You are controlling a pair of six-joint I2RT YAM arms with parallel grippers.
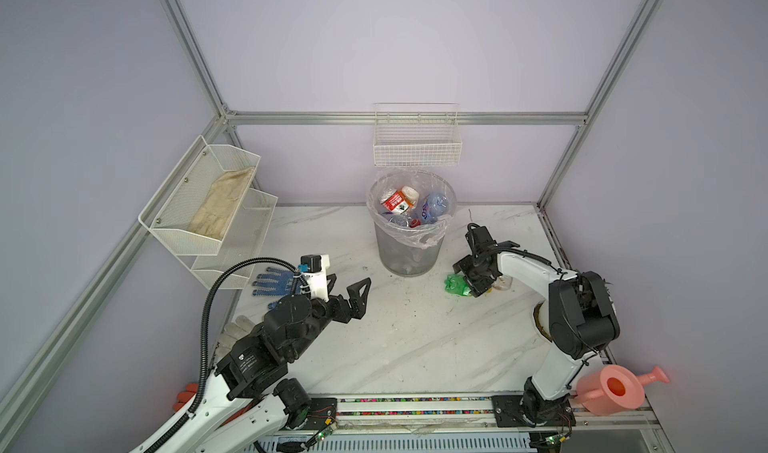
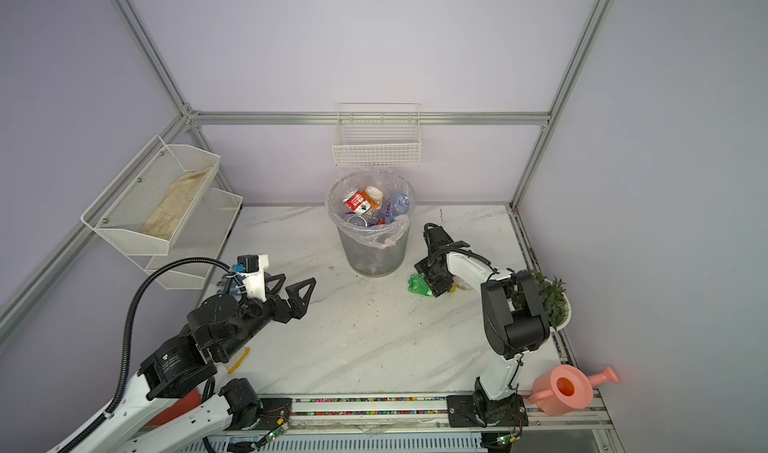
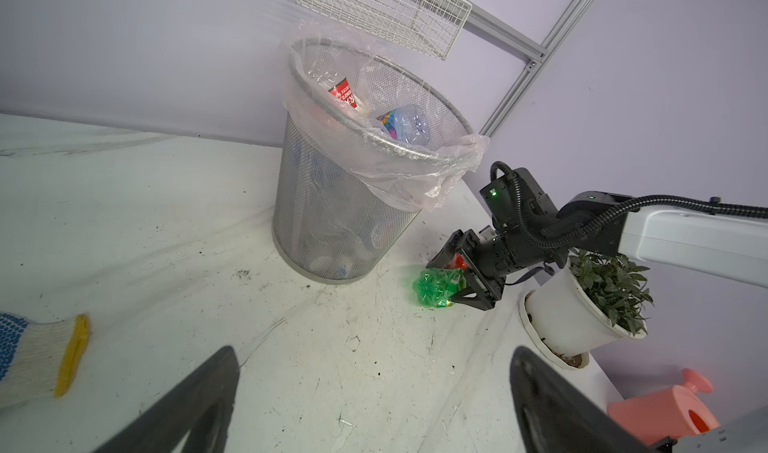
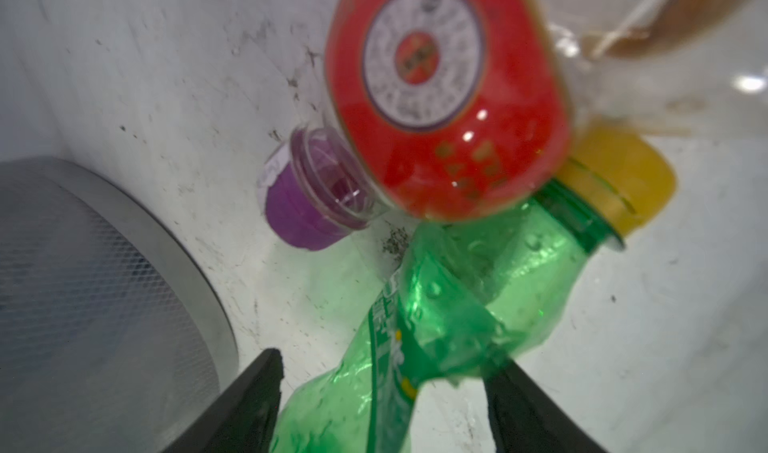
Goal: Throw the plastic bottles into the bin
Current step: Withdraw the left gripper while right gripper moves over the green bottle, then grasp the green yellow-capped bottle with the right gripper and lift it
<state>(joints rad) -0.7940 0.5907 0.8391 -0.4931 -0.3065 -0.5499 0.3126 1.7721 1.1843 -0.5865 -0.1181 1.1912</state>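
Centre right in a top view, the right gripper [image 1: 468, 281] straddles the crushed green bottle [image 1: 454, 284] by the bin [image 1: 409, 252]; whether it pinches is unclear. Best to squeeze mid-body, avoiding the red bottle [image 4: 449, 106]; left gripper [image 1: 350, 284] spread.

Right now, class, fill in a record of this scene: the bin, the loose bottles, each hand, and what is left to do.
bin: upright at the back of the table, bottles inside
green bottle: crushed, yellow cap, lying on the table beside the bin
red-label bottle: purple cap, next to the green bottle
left hand: open, empty, above the table
right hand: jaws astride the green bottle; grip unclear
left to do: at least two bottles outside the bin
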